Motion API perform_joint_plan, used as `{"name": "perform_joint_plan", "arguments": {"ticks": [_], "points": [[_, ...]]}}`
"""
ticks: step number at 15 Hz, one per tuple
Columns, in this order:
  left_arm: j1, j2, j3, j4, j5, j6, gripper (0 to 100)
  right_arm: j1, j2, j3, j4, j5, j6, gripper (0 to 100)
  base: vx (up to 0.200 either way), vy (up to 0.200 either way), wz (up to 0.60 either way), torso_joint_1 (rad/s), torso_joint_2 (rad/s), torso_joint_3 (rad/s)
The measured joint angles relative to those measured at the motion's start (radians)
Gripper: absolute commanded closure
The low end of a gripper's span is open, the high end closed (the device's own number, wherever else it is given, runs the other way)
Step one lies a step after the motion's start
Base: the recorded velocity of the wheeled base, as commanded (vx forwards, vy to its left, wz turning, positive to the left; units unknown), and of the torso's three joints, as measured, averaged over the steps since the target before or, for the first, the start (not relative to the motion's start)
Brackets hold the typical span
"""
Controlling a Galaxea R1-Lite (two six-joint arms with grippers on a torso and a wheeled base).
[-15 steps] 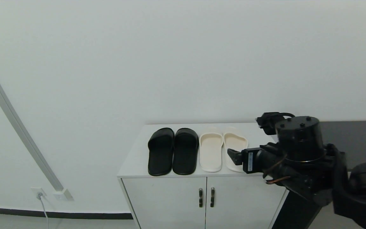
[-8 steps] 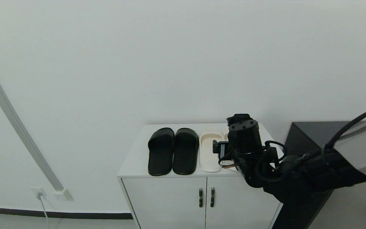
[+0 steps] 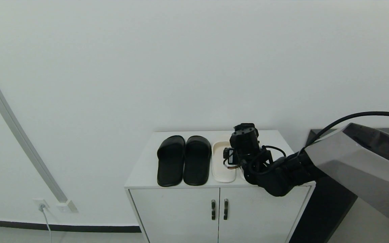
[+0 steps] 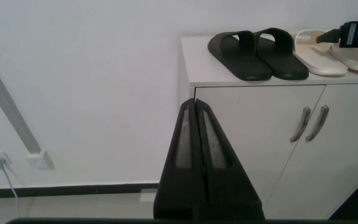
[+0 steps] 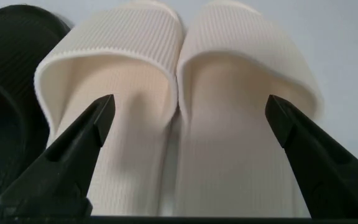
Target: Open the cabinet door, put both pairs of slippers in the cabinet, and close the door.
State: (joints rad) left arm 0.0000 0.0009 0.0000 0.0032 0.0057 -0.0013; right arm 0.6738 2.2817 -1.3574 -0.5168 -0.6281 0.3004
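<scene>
A white cabinet (image 3: 143, 170) stands against the wall with both doors (image 3: 177, 212) shut and two dark handles (image 3: 219, 209) at the middle. On its top lie a black pair of slippers (image 3: 184, 160) and, to the right, a cream pair (image 3: 221, 164). My right gripper (image 3: 229, 157) hovers low over the cream pair and hides the right cream slipper. In the right wrist view it (image 5: 188, 115) is open, its fingers (image 5: 82, 146) straddling both cream slippers (image 5: 185, 93). My left gripper (image 4: 195, 106) is shut and empty, held low, short of the cabinet's left front corner (image 4: 188, 81).
A dark cabinet or panel (image 3: 329, 202) stands right of the white cabinet. A grey conduit (image 3: 15, 128) runs diagonally down the wall to a socket (image 3: 41, 204) with a plugged cable. Open floor lies left of the cabinet.
My right arm has swung left and stretched out over the cabinet top, from beside the right cream slipper to above the cream pair. The slippers and doors have not moved.
</scene>
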Motion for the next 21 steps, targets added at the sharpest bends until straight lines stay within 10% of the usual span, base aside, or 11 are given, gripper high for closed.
{"name": "perform_joint_plan", "arguments": {"ticks": [11,12,21], "points": [[0.0,0.0,0.0,0.0,0.0,0.0,100,-0.044,0.169,-0.292,0.122,0.029,-0.008,0,0.0,0.0,0.0,0.0,0.0,0.0],[0.0,0.0,0.0,0.0,0.0,0.0,100,-0.047,0.176,-0.302,0.123,0.03,-0.009,100,0.0,0.0,0.0,0.0,0.0,0.0],[0.0,0.0,0.0,0.0,0.0,0.0,100,-0.05,0.146,-0.273,0.121,0.028,-0.026,100,0.0,0.0,0.0,0.0,0.0,0.0]]}}
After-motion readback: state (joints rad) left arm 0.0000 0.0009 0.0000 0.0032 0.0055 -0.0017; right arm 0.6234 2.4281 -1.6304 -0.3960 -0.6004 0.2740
